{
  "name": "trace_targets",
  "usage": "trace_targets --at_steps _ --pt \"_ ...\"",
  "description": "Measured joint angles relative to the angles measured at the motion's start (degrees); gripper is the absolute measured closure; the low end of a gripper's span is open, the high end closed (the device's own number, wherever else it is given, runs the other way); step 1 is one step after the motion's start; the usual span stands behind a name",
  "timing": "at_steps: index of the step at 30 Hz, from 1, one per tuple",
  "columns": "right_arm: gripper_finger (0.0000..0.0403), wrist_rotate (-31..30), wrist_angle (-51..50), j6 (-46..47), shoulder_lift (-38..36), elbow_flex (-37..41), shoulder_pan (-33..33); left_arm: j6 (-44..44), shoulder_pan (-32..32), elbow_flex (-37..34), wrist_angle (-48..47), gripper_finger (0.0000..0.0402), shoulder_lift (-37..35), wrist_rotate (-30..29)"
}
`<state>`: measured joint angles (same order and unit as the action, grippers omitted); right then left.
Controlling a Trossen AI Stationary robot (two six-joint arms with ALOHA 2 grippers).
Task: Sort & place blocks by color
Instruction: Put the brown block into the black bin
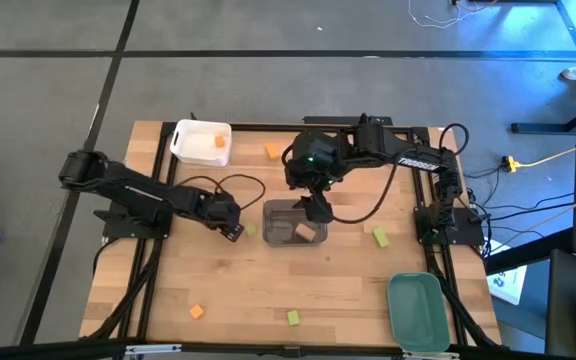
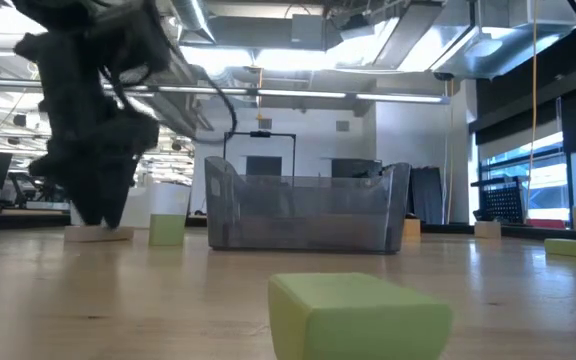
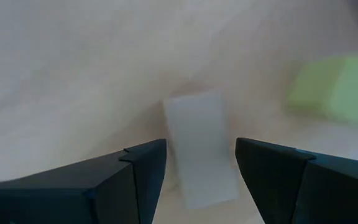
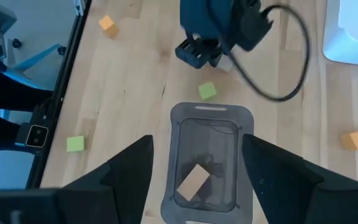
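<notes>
The desk is of light wood and carries three trays. The teal tray stands at the near right corner. The grey tray stands in the middle of the desk, and one pale tan block lies inside it. The white tray stands at the far left and something orange lies inside it.

The right arm reaches from the right side to the middle, and the right end effector hangs just over the far part of the grey tray. Its fingers stand wide apart and hold nothing. The left arm reaches from the left side toward the middle, and the left end effector is low at the desk, just left of the grey tray. Its fingers stand apart, and a pale tan bar lies on the desk between them; I cannot tell whether they touch it.

The other blocks lie loose on the desk. A green block lies between the left end effector and the grey tray. Another green block lies right of the grey tray, and a third green one lies near the near edge. An orange block lies at the far side, between the white tray and the right arm, and a small orange cube lies at the near left.
</notes>
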<state>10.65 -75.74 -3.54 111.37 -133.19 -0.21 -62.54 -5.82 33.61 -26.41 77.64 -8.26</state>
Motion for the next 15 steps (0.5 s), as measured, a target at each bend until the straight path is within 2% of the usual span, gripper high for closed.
trace_targets --at_steps 8,11,15 --pt "0.0159 0.0 0.01 -0.17 0.0 0.0 -0.02 2.02 -0.05 1.1 -0.06 0.0218 5.52 0.99" --pt "0.0159 0.01 0.01 -0.17 0.0 0.0 -0.02 3.91 0.04 2.58 -1.83 0.0242 5.65 0.84" --pt "0.0159 -0.01 0.01 -0.92 0.0 0.0 -0.02 7.08 0.02 5.35 -4.53 0.0296 6.0 0.88"
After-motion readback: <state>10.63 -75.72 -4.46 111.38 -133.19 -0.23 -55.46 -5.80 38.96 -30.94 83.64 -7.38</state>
